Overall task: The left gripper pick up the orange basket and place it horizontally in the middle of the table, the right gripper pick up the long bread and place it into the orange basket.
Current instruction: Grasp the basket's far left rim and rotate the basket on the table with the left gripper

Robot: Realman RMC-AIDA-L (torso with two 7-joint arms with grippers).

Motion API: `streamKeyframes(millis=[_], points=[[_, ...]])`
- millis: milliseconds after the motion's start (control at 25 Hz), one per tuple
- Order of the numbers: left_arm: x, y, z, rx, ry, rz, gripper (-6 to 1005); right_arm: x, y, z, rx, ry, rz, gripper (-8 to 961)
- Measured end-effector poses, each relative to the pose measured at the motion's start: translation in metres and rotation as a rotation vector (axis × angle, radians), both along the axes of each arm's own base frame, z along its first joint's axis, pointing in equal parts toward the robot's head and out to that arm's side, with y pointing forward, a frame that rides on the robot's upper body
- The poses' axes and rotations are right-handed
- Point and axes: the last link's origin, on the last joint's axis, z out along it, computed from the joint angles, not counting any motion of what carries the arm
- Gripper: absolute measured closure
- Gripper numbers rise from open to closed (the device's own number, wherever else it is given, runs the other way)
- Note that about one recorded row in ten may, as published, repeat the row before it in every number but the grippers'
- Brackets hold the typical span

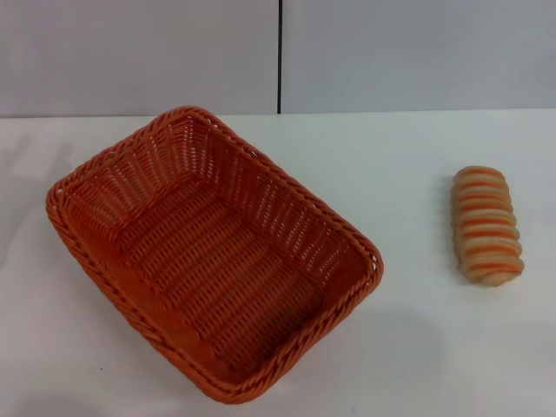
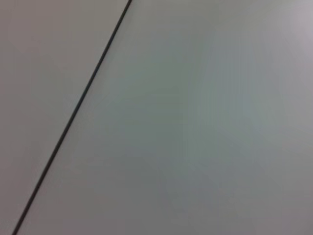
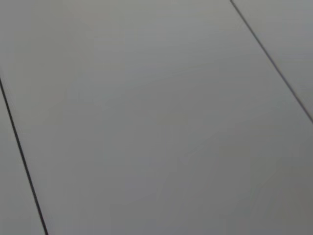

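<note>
1. The orange basket (image 1: 213, 252) sits askew at centre-left of the frame on the desk (image 1: 417, 347), empty and not yet set horizontal.
2. The long bread (image 1: 487, 225) lies at right, well apart.
3. Neither gripper is in view, so their state cannot be told; both steps remain.

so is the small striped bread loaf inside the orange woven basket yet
No, the striped bread loaf lies on the white table, apart from the empty orange woven basket.
</note>
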Motion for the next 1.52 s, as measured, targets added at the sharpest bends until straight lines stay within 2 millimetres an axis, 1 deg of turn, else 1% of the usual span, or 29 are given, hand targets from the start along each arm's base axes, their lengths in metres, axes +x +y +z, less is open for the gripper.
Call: streamKeyframes(millis=[320,480,640,680,720,760,840,1000,1080,1120,1160,1280,1400,1520], points=[[0.0,0.005,0.005,0.007,0.01,0.002,293,0.0,0.003,-0.001,0.003,0.015,0.002,196],[0.004,0.011,0.007,-0.017,0.018,-0.015,297,0.0,0.002,-0.001,0.003,0.023,0.001,196],[0.011,0.023,0.011,-0.087,0.047,-0.046,300,0.001,0.002,-0.001,0.005,0.033,0.001,195],[0.011,0.023,0.011,-0.087,0.047,-0.046,301,0.001,0.002,-0.001,0.005,0.036,0.003,195],[0.015,0.033,0.015,-0.154,0.07,-0.062,302,0.001,0.002,-0.001,0.003,0.041,0.004,195],[0.018,0.039,0.017,-0.187,0.082,-0.071,302,0.001,0.002,-0.001,0.003,0.041,0.004,195],[0.022,0.047,0.02,-0.24,0.105,-0.081,304,0.001,0.001,-0.002,0.004,0.045,0.001,195],[0.033,0.065,0.031,-0.35,0.178,-0.087,344,0.004,-0.001,-0.004,0.0,0.054,-0.015,195],[0.043,0.078,0.038,-0.441,0.24,-0.079,363,0.005,-0.001,-0.005,-0.004,0.064,-0.018,196],[0.052,0.089,0.042,-0.526,0.3,-0.068,373,0.006,-0.002,-0.005,-0.005,0.069,-0.019,196],[0.052,0.089,0.042,-0.526,0.3,-0.068,383,0.006,-0.002,-0.006,-0.007,0.074,-0.019,196],[0.064,0.101,0.044,-0.63,0.403,-0.045,413,0.007,-0.003,-0.006,-0.008,0.081,-0.021,196],[0.073,0.109,0.042,-0.701,0.506,-0.004,392,0.008,-0.005,-0.009,-0.011,0.089,-0.025,196],[0.077,0.118,0.032,-0.777,0.604,0.062,371,0.009,-0.007,-0.01,-0.011,0.095,-0.028,195]])
